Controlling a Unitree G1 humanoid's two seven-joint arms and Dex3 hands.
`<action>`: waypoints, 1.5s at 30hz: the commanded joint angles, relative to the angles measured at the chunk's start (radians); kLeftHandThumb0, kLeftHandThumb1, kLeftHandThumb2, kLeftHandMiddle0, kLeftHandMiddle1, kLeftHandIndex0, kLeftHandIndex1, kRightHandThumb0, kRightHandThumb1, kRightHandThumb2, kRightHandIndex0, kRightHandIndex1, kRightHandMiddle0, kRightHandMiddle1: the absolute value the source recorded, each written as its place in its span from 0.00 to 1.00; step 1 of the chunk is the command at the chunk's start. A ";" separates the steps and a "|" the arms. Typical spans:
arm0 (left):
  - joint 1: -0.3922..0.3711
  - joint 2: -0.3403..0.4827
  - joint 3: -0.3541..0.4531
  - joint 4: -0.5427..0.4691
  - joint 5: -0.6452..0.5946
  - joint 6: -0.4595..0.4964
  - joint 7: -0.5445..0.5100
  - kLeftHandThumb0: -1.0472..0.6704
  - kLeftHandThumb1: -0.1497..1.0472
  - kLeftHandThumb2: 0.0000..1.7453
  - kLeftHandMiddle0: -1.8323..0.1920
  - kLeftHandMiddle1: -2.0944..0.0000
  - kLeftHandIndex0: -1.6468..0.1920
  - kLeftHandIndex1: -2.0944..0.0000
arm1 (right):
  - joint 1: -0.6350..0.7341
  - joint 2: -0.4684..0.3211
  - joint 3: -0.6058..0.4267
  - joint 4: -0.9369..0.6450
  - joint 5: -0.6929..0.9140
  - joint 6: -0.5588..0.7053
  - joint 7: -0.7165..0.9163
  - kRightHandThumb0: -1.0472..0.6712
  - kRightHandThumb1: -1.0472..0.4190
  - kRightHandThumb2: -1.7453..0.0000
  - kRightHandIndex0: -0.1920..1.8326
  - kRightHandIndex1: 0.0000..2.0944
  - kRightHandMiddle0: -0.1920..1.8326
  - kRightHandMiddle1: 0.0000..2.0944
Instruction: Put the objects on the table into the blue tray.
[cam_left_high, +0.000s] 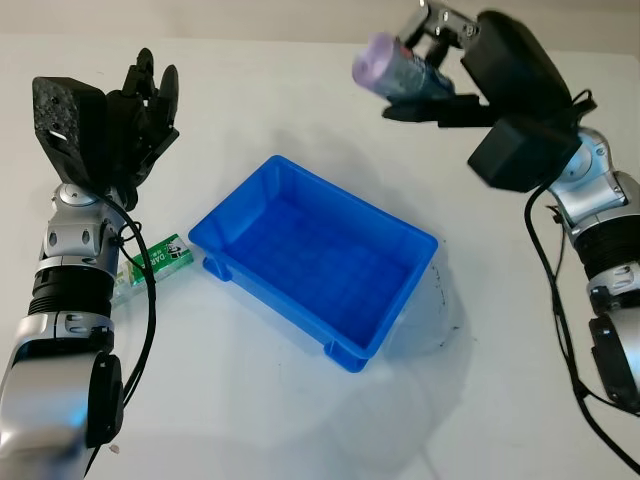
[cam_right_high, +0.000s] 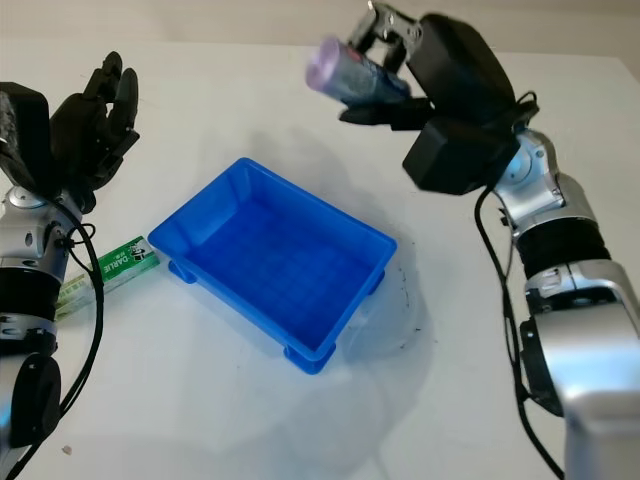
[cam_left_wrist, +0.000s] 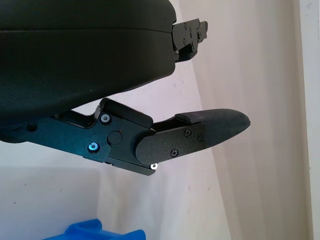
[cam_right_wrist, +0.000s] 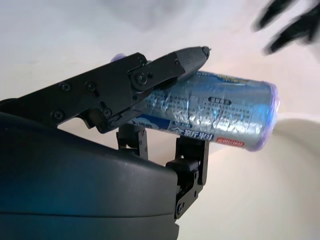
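Fingers (cam_right_wrist: 170, 62) of the right hand (cam_left_high: 440, 70) are clamped around a plastic-wrapped roll of purple bags with a silver-blue label, held sideways in the air at upper right of the head views, beyond the far corner of the blue tray (cam_left_high: 410, 290). The roll is not over the tray yet.

To do this well: bring the roll toward the frame centre until it sits over the tray floor, drop low before letting go, keep its long axis along the tray so it doesn't roll out.

Left hand (cam_left_high: 140, 110) is open, raised at upper left, holding nothing. Green-and-white packet (cam_left_high: 160, 258) lies on the desk (cam_left_high: 300, 420) just left of the tray, partly hidden behind the left forearm; its far end is cut off from sight. Small print on the roll's label is unreadable.
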 joint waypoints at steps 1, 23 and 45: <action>-0.012 0.006 -0.004 -0.004 0.003 0.003 0.004 0.17 1.00 0.37 1.00 1.00 1.00 1.00 | 0.064 0.012 -0.028 -0.167 0.077 0.103 0.089 0.39 0.00 0.81 0.62 1.00 0.52 1.00; -0.001 0.000 -0.001 -0.008 0.002 -0.007 0.010 0.18 1.00 0.38 1.00 1.00 1.00 1.00 | 0.127 -0.146 0.061 -0.591 0.112 0.461 0.784 0.23 0.00 0.80 0.01 0.05 0.02 0.05; -0.002 -0.001 -0.003 0.005 0.004 -0.013 0.008 0.18 1.00 0.37 1.00 1.00 1.00 1.00 | 0.146 0.103 -0.230 -0.158 0.150 0.488 0.162 0.16 0.00 0.60 0.00 0.00 0.00 0.00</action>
